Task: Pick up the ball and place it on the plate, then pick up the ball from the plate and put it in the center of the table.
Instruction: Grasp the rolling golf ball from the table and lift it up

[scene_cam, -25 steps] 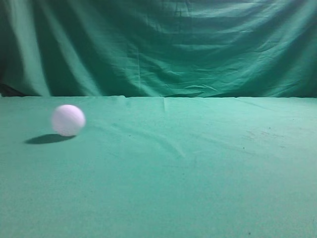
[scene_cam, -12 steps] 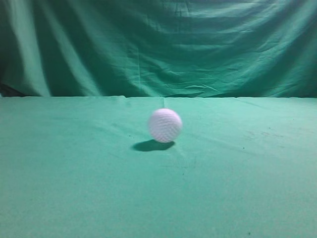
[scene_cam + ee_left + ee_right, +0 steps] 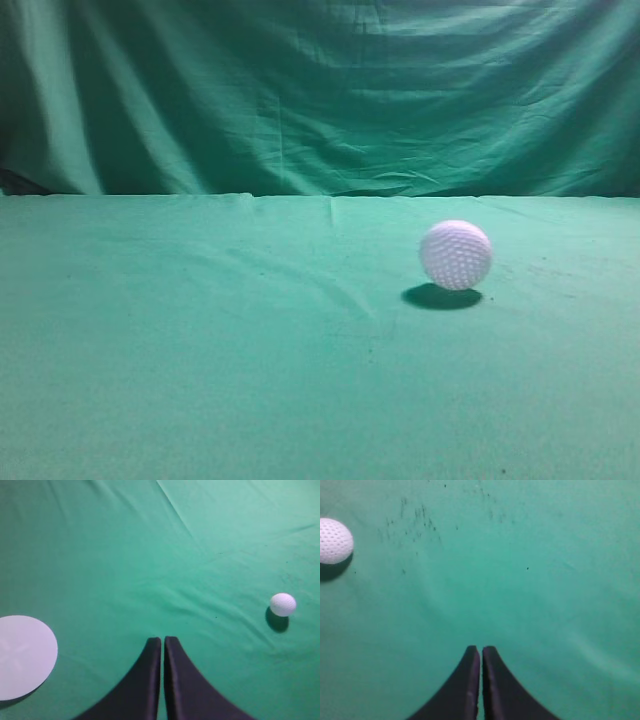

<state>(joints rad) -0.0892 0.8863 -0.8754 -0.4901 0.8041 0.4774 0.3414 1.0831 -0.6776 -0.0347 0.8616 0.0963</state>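
The white dimpled ball [image 3: 456, 255] lies free on the green cloth table [image 3: 250, 380], right of the middle in the exterior view. It also shows at the right edge of the left wrist view [image 3: 283, 604] and at the left edge of the right wrist view [image 3: 334, 540]. A flat white round plate [image 3: 22, 656] lies at the lower left of the left wrist view. My left gripper [image 3: 163, 639] is shut and empty, well apart from the ball and the plate. My right gripper [image 3: 481, 648] is shut and empty, well apart from the ball. Neither gripper shows in the exterior view.
A draped green curtain [image 3: 320, 90] hangs behind the table's far edge. Dark specks [image 3: 415, 517] mark the cloth near the ball in the right wrist view. Low wrinkles [image 3: 175, 510] run across the cloth.
The ball has rolled across the table from the left, through the middle, to right of the middle.
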